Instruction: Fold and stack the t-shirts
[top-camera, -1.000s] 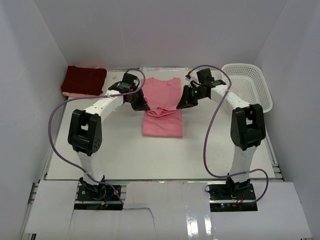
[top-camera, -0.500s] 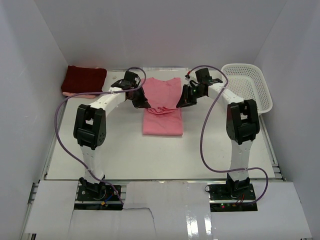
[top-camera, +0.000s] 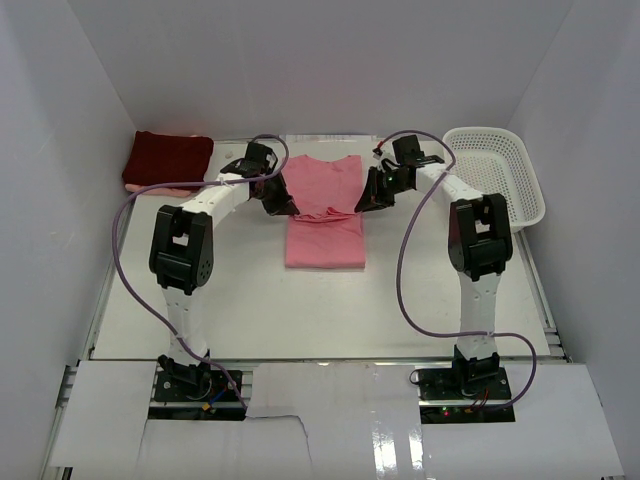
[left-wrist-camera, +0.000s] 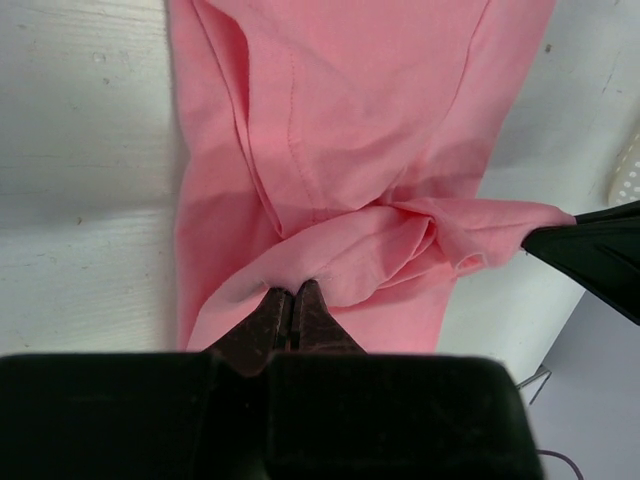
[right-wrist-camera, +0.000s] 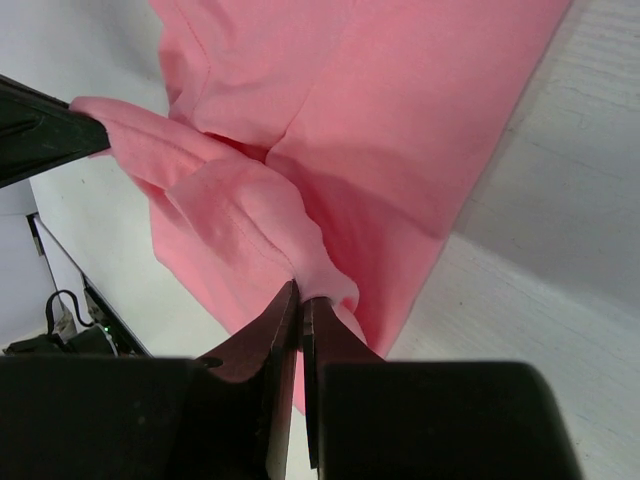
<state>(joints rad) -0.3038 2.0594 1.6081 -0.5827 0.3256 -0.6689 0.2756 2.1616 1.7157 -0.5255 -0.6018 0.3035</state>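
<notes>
The salmon pink t-shirt (top-camera: 325, 210) lies lengthwise in the middle of the table, partly folded into a long strip. My left gripper (top-camera: 285, 209) is shut on its left edge (left-wrist-camera: 300, 270) and my right gripper (top-camera: 362, 206) is shut on its right edge (right-wrist-camera: 320, 285). Both hold a bunched fold of cloth lifted over the shirt's middle. Each wrist view shows the other gripper's dark fingertip (left-wrist-camera: 590, 255) (right-wrist-camera: 45, 125) pinching the opposite end of the fold. The dark maroon t-shirt (top-camera: 168, 160) sits folded at the back left corner, on top of a bit of pink cloth.
A white plastic mesh basket (top-camera: 495, 180) stands at the back right, close to my right arm. White walls enclose the table on three sides. Purple cables loop from both arms over the table sides.
Both grippers have moved slightly toward the back of the table with the pinched fold, carrying it further over the shirt. The arms' elbows have swung inward.
</notes>
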